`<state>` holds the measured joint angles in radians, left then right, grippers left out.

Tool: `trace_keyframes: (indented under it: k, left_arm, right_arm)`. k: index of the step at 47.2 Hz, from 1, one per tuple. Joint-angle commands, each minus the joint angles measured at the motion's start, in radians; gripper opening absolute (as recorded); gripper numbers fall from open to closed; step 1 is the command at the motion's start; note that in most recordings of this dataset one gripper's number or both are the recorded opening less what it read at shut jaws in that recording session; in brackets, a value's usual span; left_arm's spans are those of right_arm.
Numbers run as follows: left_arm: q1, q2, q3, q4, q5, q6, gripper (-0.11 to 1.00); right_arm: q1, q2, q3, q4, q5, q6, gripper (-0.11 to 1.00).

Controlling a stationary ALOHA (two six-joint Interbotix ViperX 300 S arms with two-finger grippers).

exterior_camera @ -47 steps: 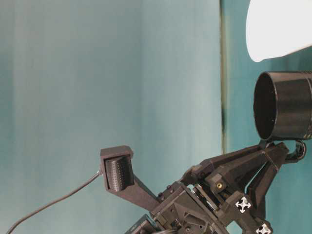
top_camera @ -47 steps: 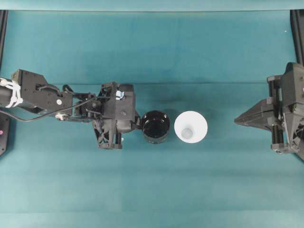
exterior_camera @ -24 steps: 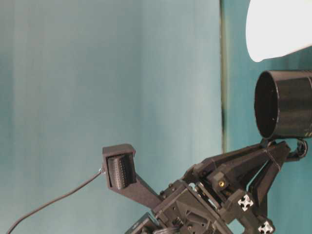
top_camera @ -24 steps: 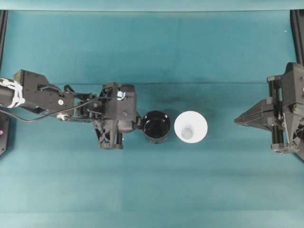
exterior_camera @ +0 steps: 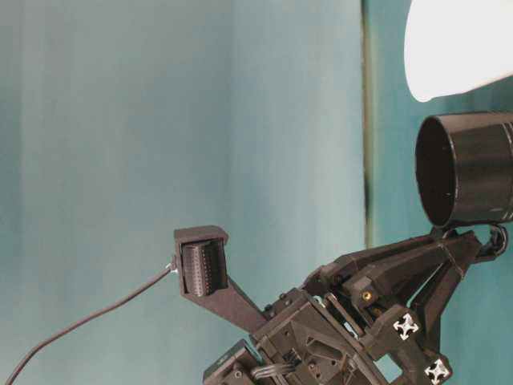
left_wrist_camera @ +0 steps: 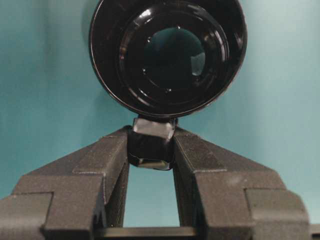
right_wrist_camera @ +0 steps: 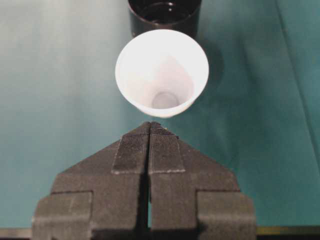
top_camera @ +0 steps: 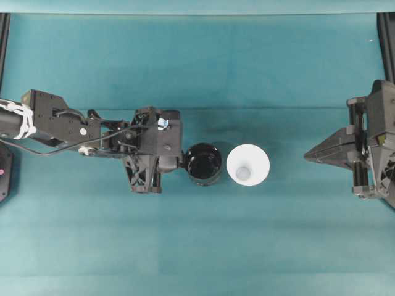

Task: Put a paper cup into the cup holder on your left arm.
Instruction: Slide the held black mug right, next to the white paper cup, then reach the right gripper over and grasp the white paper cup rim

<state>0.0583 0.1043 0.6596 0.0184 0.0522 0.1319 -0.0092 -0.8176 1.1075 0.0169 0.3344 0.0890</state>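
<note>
The glossy black cup holder (top_camera: 203, 163) stands upright mid-table. My left gripper (top_camera: 183, 161) is shut on its small knob-like handle. In the left wrist view the handle (left_wrist_camera: 152, 145) is pinched between the two fingers, with the cup holder (left_wrist_camera: 167, 55) just beyond them. The white paper cup (top_camera: 247, 164) stands mouth up just right of the holder and apart from it. My right gripper (top_camera: 308, 156) is shut and empty at the far right, pointing at the cup. From the right wrist, the paper cup (right_wrist_camera: 161, 70) sits ahead of the right gripper (right_wrist_camera: 150, 127), with the cup holder (right_wrist_camera: 164, 12) behind it.
Teal cloth covers the table (top_camera: 197, 246). Black rails run along the far left edge (top_camera: 4, 37) and the far right edge (top_camera: 387, 37). A cable (top_camera: 49, 151) trails along the left arm. In the table-level view the holder (exterior_camera: 469, 168) sits below the cup (exterior_camera: 457, 48).
The left arm has shifted only slightly, with the cup holder staying in about the same place beside the paper cup. The right arm and the cup have not moved.
</note>
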Motion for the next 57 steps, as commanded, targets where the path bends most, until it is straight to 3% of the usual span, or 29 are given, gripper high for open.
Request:
trace_keyframes:
  k: [1,14,21,24,32,42,51,57]
  left_arm:
    - [-0.005,0.005,-0.012,0.003,-0.014,0.003,0.3]
    - [-0.003,0.002,-0.015,0.003,-0.005,0.003,0.33]
    - [-0.003,0.0,-0.018,0.003,-0.005,0.008,0.75]
    - [-0.003,-0.002,-0.017,0.003,-0.005,0.008,0.86]
    - [-0.003,-0.006,-0.012,0.003,-0.003,0.009,0.79]
    - [0.003,-0.035,-0.005,0.003,0.038,0.011,0.8]
    - [0.003,-0.063,0.009,0.003,0.054,0.006,0.87]
    - [0.003,-0.083,0.014,0.003,0.084,0.006,0.94]
  right_arm:
    - [0.0,0.003,-0.025,0.002,-0.005,0.008,-0.02]
    - [0.0,0.003,-0.026,0.002,-0.005,0.006,-0.02]
    - [0.0,0.003,-0.026,0.002,-0.003,0.006,-0.02]
    - [0.0,0.003,-0.026,0.002,-0.003,0.006,-0.02]
    - [0.0,0.003,-0.026,0.0,-0.003,0.006,-0.02]
    - [-0.023,0.023,-0.032,0.002,0.002,0.011,-0.02]
    - [-0.061,0.092,-0.094,0.002,0.054,0.029,0.02]
    - [-0.083,0.156,-0.137,0.003,0.1,0.031,0.12]
